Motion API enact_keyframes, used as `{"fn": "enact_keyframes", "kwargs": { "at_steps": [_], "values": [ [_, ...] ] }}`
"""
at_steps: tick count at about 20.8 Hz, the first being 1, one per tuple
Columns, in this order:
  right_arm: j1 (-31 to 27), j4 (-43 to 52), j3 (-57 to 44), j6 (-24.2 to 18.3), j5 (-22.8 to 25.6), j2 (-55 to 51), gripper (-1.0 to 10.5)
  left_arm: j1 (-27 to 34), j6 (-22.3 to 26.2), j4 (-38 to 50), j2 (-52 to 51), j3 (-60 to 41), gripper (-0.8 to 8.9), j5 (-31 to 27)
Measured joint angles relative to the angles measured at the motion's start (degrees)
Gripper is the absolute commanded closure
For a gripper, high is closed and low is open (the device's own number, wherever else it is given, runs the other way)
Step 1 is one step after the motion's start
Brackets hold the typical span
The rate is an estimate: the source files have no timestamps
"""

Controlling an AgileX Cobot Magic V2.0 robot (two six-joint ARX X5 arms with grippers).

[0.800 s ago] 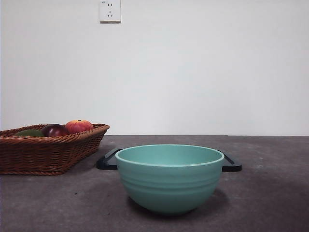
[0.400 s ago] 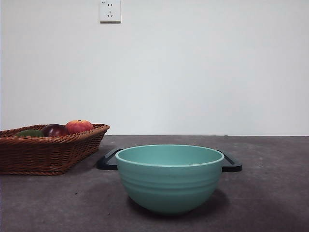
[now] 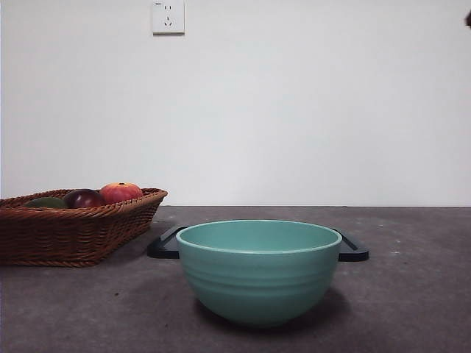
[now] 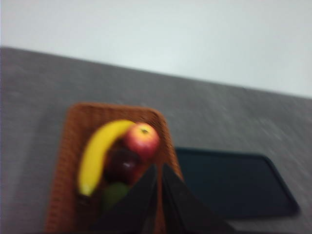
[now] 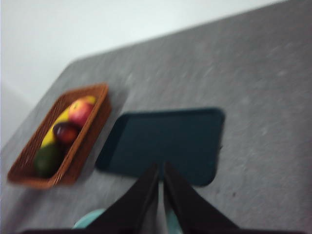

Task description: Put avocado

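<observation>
We hold both claws clenched and empty above the desk (image 3: pixel 412 294) — left claw (image 4: pixel 159 170), right claw (image 5: pixel 160 168); the avocado (image 5: pixel 47 159) lies in the basket (image 5: pixel 97 117).

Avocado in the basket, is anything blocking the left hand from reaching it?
Nothing visible lies over the avocado. It sits at one end of the basket, beside the maroon fruit, top exposed. The left hand is raised short of the basket, jaws shut.

Teal bowl (image 3: pixel 258 270) before dark tray (image 5: pixel 163 143), wicker basket (image 3: pixel 70 232) aside.
</observation>
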Motion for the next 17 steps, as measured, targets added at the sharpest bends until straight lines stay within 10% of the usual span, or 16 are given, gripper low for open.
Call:
{"fn": "enact_keyframes", "kwargs": {
  "at_steps": [11,17],
  "values": [
    [1.49,-10.29,10.51,-14.93,-9.14,6.14,9.3,-2.64,2.19,-5.35,6.78,5.90,7.96,21.05],
    [1.81,-13.25,10.64,-18.05,-9.33,5.68,9.3,-3.13,2.25,-7.87,5.40,5.90,7.94,23.41]
  ]
}}
